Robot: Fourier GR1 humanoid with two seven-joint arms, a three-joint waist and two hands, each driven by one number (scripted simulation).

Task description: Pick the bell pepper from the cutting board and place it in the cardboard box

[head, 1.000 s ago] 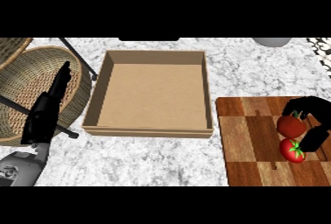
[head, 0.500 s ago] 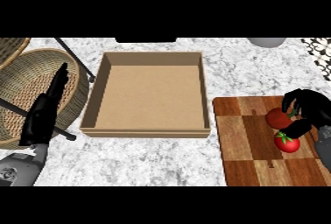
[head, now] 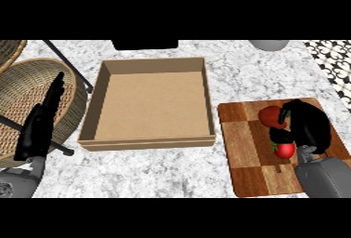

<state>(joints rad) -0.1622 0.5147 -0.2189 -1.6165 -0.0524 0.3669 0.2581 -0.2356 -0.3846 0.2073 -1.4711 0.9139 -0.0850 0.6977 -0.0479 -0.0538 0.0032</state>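
Bell pepper (head: 273,116), wrapped in my right hand's (head: 308,125) curled fingers (head: 280,135), could clip the cardboard box's (head: 211,107) right wall if I carry low.

— any words, numbers or labels to read here?
— none. the cardboard box (head: 151,100) shows plain brown walls, and the cutting board (head: 243,139) only wood grain — no print anywhere.

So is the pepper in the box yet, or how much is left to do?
Not yet. Done: the right hand is at the bell pepper on the cutting board. In hand: it curls round the pepper. Left: lifting it, carrying it to the cardboard box, which has nothing in it, and letting go.
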